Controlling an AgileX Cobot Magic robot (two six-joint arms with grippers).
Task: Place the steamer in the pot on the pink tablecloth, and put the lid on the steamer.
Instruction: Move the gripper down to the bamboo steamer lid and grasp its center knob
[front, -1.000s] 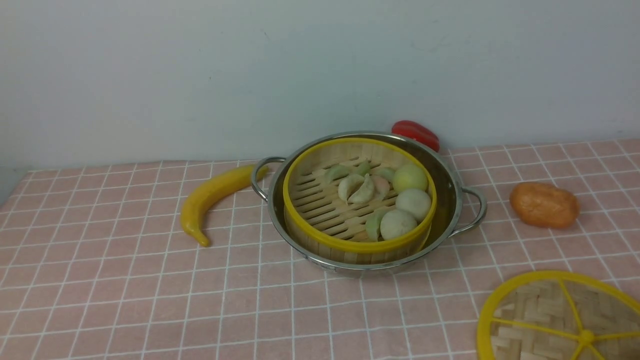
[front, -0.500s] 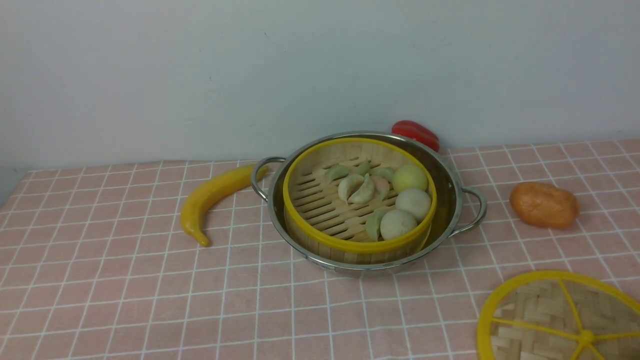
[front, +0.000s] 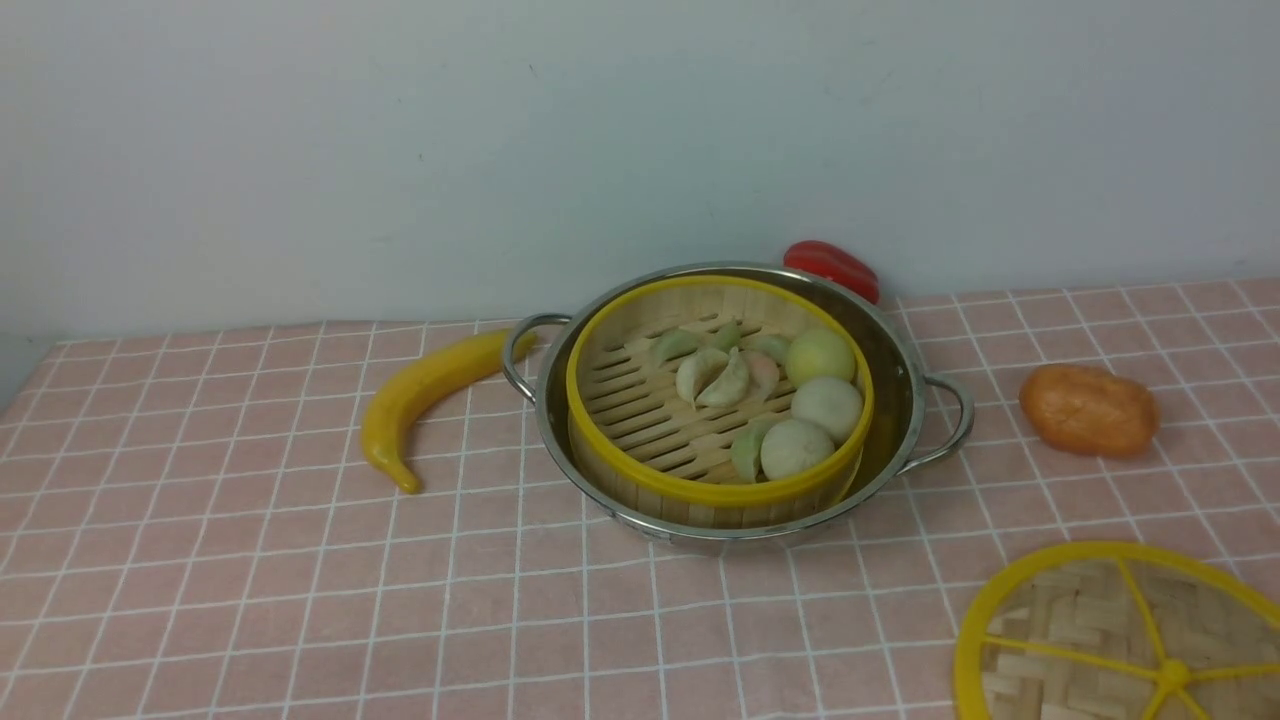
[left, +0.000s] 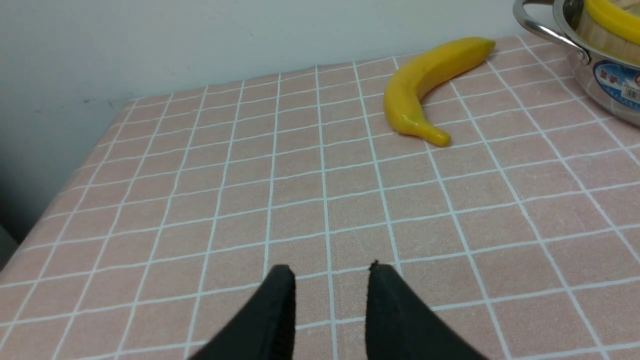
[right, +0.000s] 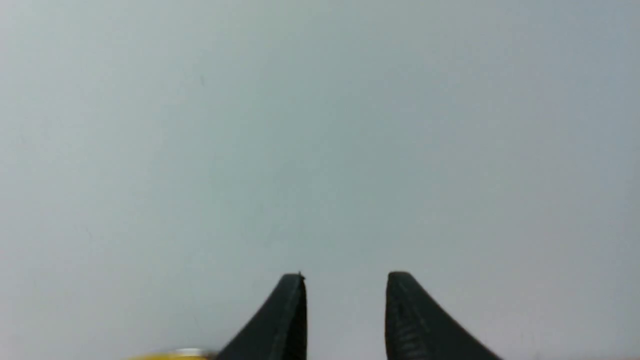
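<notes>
The steamer (front: 640, 420), a bamboo basket with a yellow rim holding pale dumplings and buns, sits inside the shiny steel pot (front: 900, 385) on the pink tablecloth (front: 250, 580). The lid (front: 1120, 640), a woven disc with a yellow rim and spokes, lies flat at the front right, cut off by the frame edge. Neither gripper shows in the front view. In the left wrist view my left gripper (left: 330, 270) is open and empty above the cloth, with the pot (left: 600, 75) far off at one corner. In the right wrist view my right gripper (right: 345, 277) is open and empty, facing the plain wall.
A yellow toy banana (front: 425, 395) lies left of the pot and also shows in the left wrist view (left: 425, 85). An orange potato-like toy (front: 1088, 410) lies to the pot's right. A red pepper (front: 832, 265) sits behind the pot by the wall. The cloth's left edge (left: 65, 185) drops off.
</notes>
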